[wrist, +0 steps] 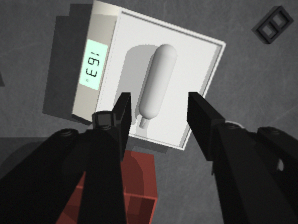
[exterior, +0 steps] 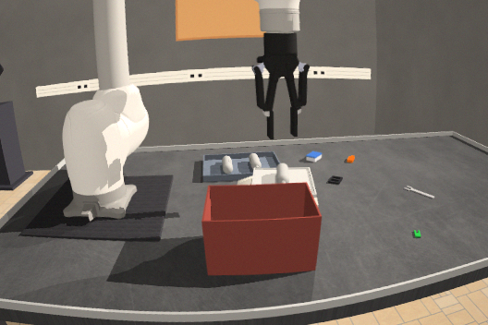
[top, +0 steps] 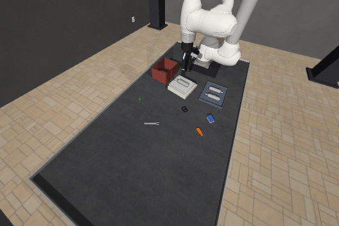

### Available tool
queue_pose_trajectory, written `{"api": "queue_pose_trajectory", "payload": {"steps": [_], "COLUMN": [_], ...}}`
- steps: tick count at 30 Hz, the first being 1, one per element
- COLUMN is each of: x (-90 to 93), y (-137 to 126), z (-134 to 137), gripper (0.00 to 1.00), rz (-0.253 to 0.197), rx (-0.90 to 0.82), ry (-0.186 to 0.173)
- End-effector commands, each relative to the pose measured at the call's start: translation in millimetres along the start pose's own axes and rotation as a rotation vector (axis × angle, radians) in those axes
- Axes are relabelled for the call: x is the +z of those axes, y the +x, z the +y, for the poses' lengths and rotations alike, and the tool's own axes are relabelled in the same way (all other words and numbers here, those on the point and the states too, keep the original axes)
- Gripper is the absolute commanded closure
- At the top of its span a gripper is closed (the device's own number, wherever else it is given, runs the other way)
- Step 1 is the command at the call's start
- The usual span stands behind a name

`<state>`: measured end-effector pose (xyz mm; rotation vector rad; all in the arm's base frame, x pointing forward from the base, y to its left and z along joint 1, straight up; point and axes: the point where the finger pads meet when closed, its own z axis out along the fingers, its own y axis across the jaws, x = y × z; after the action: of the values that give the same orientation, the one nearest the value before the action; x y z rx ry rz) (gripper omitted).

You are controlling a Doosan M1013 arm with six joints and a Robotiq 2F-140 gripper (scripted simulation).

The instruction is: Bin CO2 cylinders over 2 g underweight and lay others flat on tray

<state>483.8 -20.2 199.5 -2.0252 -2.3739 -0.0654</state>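
A white CO2 cylinder [wrist: 157,80] [top: 183,83] [exterior: 282,173] lies flat on the white scale [wrist: 200,60] [top: 178,92] [exterior: 306,174], whose lit display [wrist: 93,65] shows digits seen sideways. My gripper [wrist: 159,106] [exterior: 282,136] [top: 185,69] hangs well above the scale, pointing straight down. Its fingers stand partly apart with nothing between them. Two more cylinders [top: 216,90] [top: 212,95] [exterior: 227,163] [exterior: 254,159] lie flat in the grey-blue tray [top: 205,99] [exterior: 213,171] beside the scale. The red scrap bin [top: 164,74] [exterior: 261,241] [wrist: 140,180] stands on the scale's other side.
Small loose items lie on the dark table: a black clip [top: 184,109] [exterior: 335,180] [wrist: 273,25], a blue block [top: 210,118] [exterior: 314,156], an orange piece [top: 199,131] [exterior: 350,159], a grey wrench [top: 151,123] [exterior: 419,191], a green bit [top: 140,99] [exterior: 417,234]. The robot base [exterior: 102,158] stands behind the tray.
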Motion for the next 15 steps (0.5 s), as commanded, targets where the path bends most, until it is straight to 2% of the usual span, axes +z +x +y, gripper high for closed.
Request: {"api": "queue_pose_trajectory", "payload": {"steps": [1,8,15], "x": [1.5,4.7,21.3], "y": [-1,-1,-1], "z": [3,3,2], "gripper": [0.6,0.6,0.6], "rz": [-0.043,-0.048,-0.048], "rx": [0.276,0.301,0.302], "ry": [0.013,0.014,0.014]}}
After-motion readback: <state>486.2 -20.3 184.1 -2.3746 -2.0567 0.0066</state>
